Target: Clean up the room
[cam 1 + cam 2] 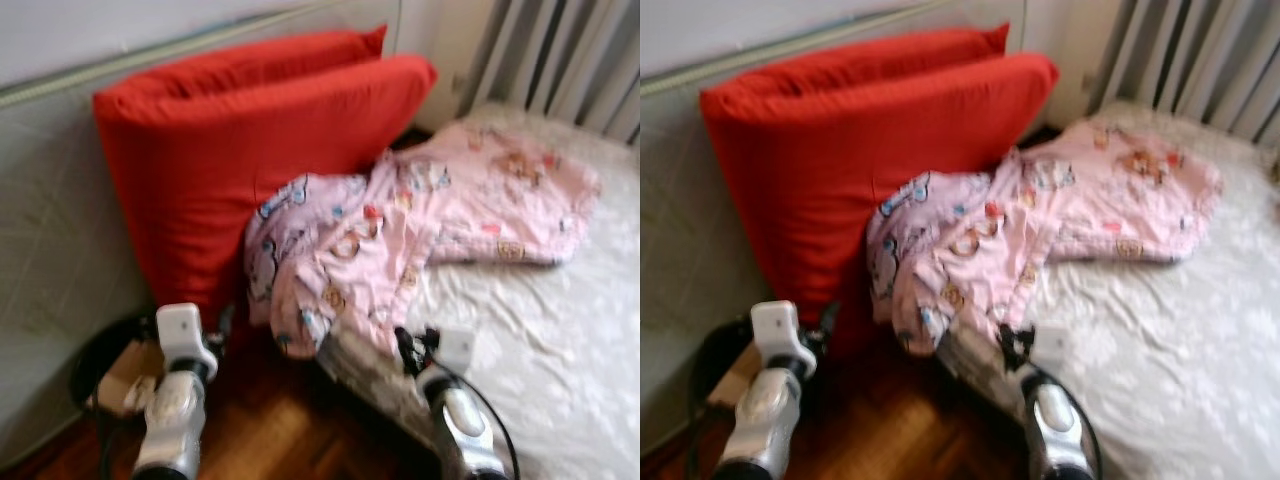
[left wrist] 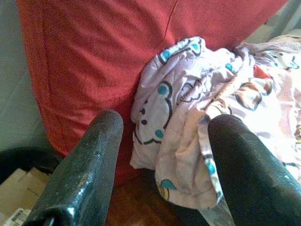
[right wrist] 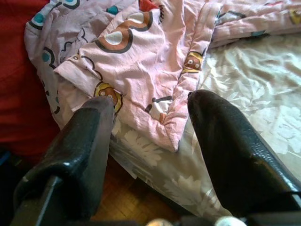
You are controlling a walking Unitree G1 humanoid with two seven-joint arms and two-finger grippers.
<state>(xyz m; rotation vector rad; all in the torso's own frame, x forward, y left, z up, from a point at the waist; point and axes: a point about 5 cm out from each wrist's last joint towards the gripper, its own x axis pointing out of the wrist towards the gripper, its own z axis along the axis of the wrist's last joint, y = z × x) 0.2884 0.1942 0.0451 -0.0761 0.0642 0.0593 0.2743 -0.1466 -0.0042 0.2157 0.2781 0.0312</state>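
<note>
Sitting at about eleven o'clock from the robot, a round black bin (image 1: pixel 100 365) on the floor holds flattened brown cardboard (image 1: pixel 125 375); a scrap of white printed label shows on it, too blurred to read. Just beside the bin at one o'clock, two big red fabric cushions (image 1: pixel 250 150) stand on edge against the pale grey wall (image 1: pixel 50 230). A crumpled pink cartoon-print quilt (image 1: pixel 400 230) lies at twelve o'clock across the near corner of the bed (image 1: pixel 560 340), its bunched end pressed against the front cushion and drooping over the mattress edge. The bed wears a white sheet with a leaf pattern. Dark reddish wooden parquet floor (image 1: pixel 270 430) fills the gap before the bed, and grey-and-white striped curtains (image 1: pixel 570 60) hang at two o'clock. The left claw (image 2: pixel 162 155) hovers with fingers spread apart before the quilt's bunched end, holding nothing. The right claw (image 3: pixel 150 127) hangs likewise apart over the quilt's folded hem at the mattress edge.
</note>
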